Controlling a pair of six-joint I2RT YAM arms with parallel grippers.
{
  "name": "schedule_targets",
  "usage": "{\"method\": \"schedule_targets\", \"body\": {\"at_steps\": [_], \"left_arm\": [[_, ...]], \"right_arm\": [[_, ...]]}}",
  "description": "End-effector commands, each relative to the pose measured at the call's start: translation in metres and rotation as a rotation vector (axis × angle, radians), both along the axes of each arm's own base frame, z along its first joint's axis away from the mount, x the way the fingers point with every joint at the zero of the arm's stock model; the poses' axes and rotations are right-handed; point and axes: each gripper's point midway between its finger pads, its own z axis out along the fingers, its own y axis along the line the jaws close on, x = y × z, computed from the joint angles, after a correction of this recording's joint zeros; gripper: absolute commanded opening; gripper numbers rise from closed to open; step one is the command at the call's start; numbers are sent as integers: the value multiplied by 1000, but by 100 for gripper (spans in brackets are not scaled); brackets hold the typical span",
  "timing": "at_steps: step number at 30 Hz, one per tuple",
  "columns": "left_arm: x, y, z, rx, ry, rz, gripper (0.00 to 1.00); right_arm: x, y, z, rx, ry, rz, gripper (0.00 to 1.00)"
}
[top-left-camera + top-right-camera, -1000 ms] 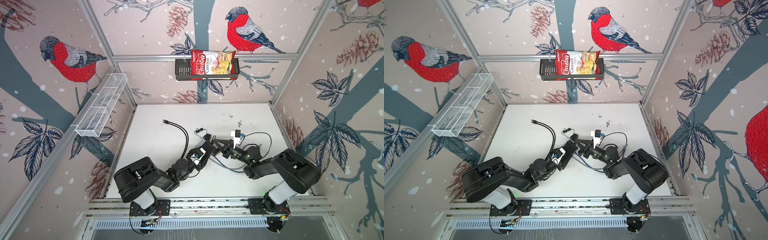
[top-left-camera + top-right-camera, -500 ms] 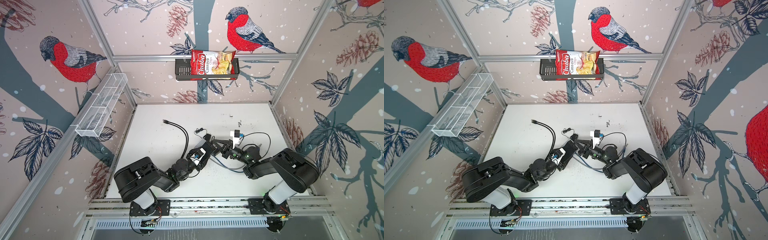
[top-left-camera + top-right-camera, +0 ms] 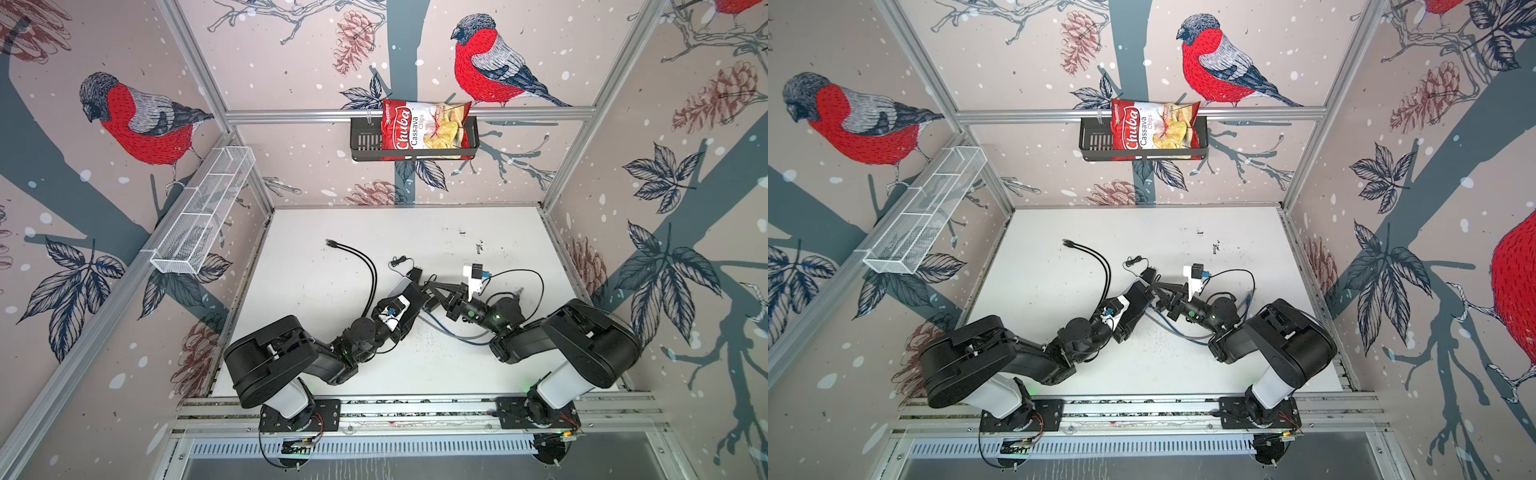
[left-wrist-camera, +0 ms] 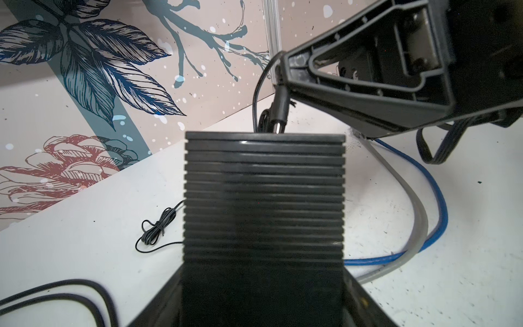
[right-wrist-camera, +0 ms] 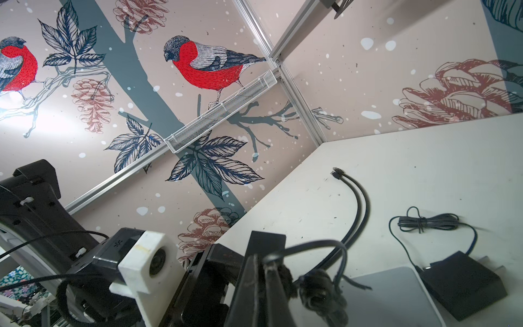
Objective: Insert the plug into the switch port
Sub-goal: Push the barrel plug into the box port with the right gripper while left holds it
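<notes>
The switch (image 4: 264,198) is a black ribbed box held off the table between the jaws of my left gripper (image 4: 263,297); in both top views it shows at mid-table (image 3: 409,300) (image 3: 1137,302). The plug (image 4: 278,110), a black barrel plug on a thin black cable, is pinched in my right gripper (image 5: 263,271). It hangs just above the switch's far edge, tip pointing down at it. My right gripper (image 3: 430,287) reaches in from the right and meets my left gripper (image 3: 415,293) there. The port itself is hidden.
Two black cables (image 3: 357,257) curve across the table to the left. A bundled thin wire (image 3: 399,262) and a black adapter (image 3: 414,273) lie behind the grippers. Blue and grey cables (image 3: 457,336) loop underneath. A white mesh shelf (image 3: 203,212) and a basket of chips (image 3: 415,133) hang on the walls.
</notes>
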Motion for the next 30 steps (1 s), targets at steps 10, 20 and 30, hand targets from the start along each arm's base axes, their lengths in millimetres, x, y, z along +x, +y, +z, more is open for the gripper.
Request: {"method": "schedule_targets", "body": {"at_steps": [10,20,30], "left_arm": [[0,-5,51,-126,-119,-17,36],[-2,-6,52,-115,-137,-26,35],[0,-3,59,-128,-152,-12,34]], "right_arm": [[-18,16,13,-59,-125,77,6],[-11,20,6,-87,-92,76,6],[-15,15,-4,-110,-81,64,6]]}}
